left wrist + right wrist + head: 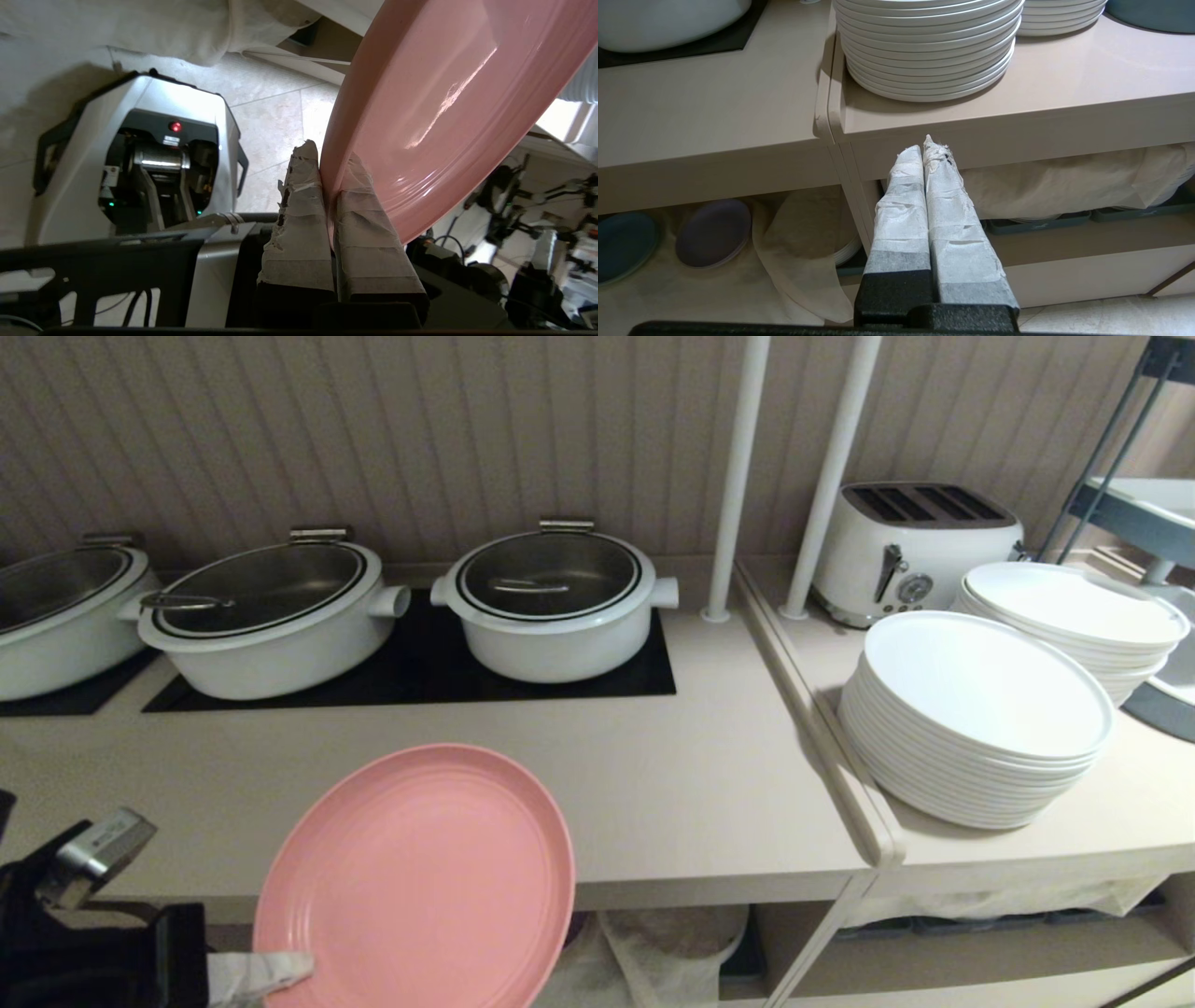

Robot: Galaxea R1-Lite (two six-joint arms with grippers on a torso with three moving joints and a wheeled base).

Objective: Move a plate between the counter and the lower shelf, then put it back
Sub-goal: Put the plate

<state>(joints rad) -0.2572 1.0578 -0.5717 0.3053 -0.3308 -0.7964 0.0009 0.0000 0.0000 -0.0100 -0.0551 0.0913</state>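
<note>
Beige tabletop bearing three lidded white pots and two stacks of white plates; before its front edge, the pink plate held tilted, rim pinched in the left gripper jaws; right gripper jaws closed empty.

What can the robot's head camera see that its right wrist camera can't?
Only the head view shows the pink plate, pinched at its rim by the left gripper, plus three white pots and a toaster. Only the right wrist view shows the right gripper, fingers shut on nothing, and a purple plate on the lower shelf. Both show the counter and the white plate stacks.
</note>
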